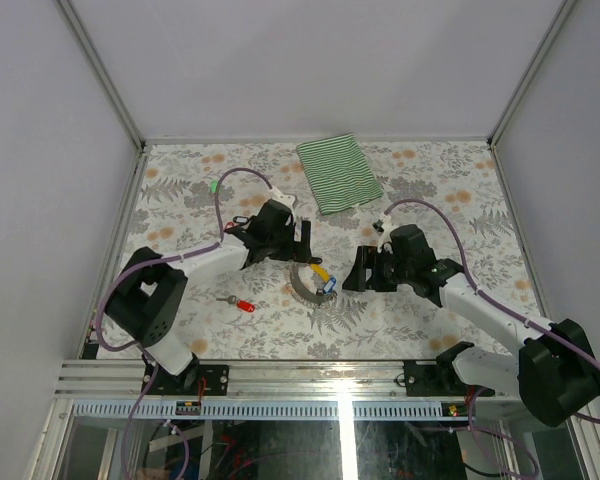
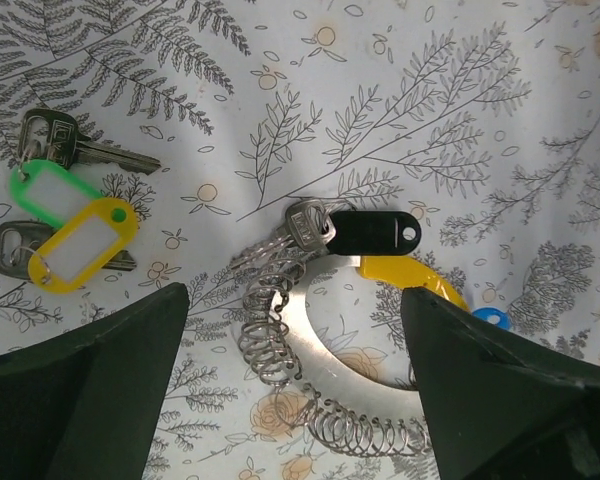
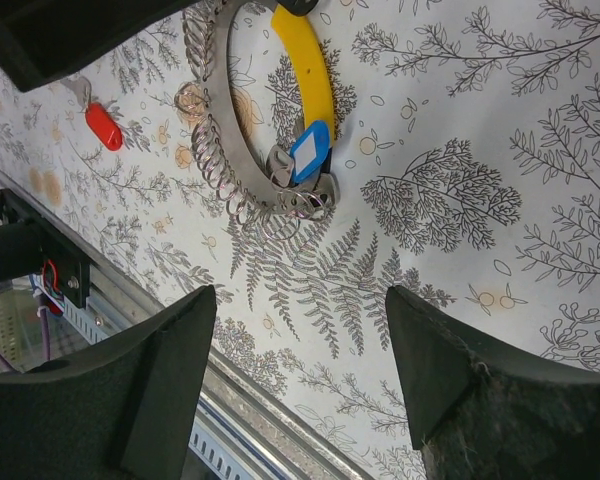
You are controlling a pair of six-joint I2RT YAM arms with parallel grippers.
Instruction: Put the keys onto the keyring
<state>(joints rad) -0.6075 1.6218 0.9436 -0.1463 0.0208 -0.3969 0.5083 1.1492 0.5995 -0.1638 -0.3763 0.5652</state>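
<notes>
Left gripper [image 2: 292,330], right gripper [image 3: 300,335] agape — keyring [image 2: 325,355] between them

no readable text or numbers anywhere, key tags [image 2: 83,244] unmarked

Seen from the left wrist, the keyring [image 2: 280,350] runs behind the right-hand finger, and the blue tag [image 2: 492,318] at its end only peeks out from behind a finger [image 2: 510,390]. Seen from the right wrist, the keyring's top is lost past the upper edge. From overhead, the keys [image 1: 323,283] on the keyring are too small to tell apart.
</notes>
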